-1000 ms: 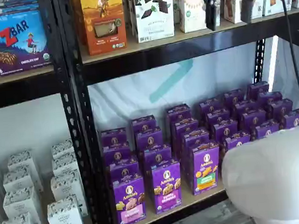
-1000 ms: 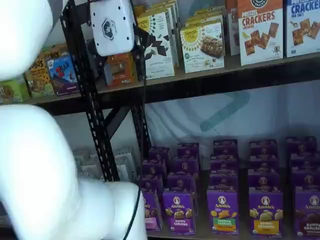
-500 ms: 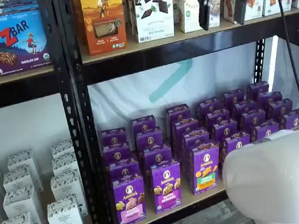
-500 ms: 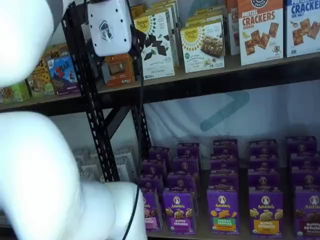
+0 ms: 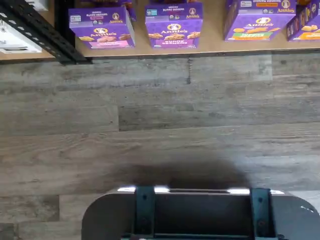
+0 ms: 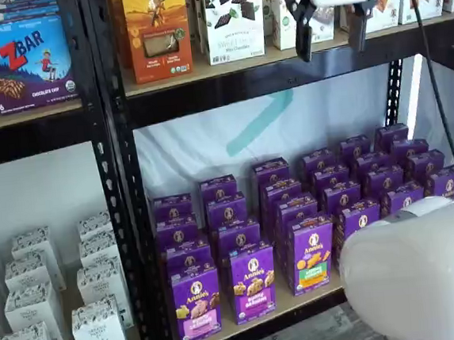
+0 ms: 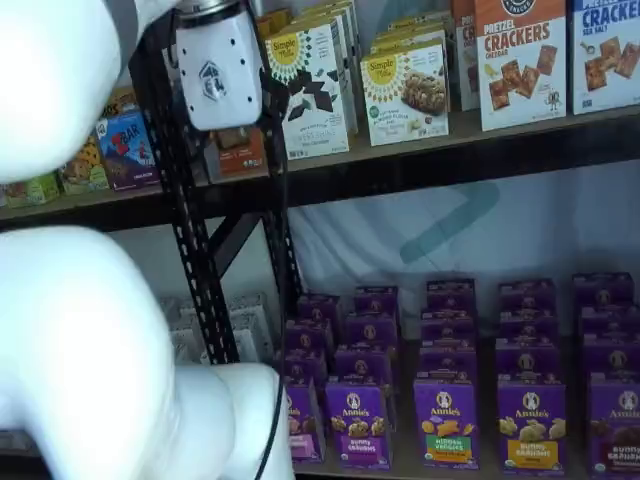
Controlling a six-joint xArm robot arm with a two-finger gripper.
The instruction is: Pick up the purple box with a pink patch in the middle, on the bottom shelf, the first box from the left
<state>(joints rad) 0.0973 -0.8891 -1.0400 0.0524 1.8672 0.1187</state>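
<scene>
The purple box [image 6: 196,304] with a pink patch stands upright at the left front of the bottom shelf [image 6: 252,322], first in a row of purple Annie's cartons. It also shows in the wrist view [image 5: 101,31] on the tan board [image 5: 212,46], and half hidden behind the arm's white link in a shelf view [image 7: 303,421]. My gripper [image 6: 330,38] hangs high in front of the upper shelf, far above and right of the box. Its two black fingers stand open with nothing between them. Its white body [image 7: 212,68] shows beside a black upright.
Beside the box stand a purple carton with a purple-white label [image 6: 253,281] and one with a green patch [image 6: 311,254]. White cartons [image 6: 98,332] fill the left bay past a black upright [image 6: 126,195]. The arm's white link [image 6: 423,272] covers the shelf's right front. Wood floor [image 5: 160,125] lies below.
The gripper has drifted left and slightly down in front of the upper shelf, still open. The boxes have not moved.
</scene>
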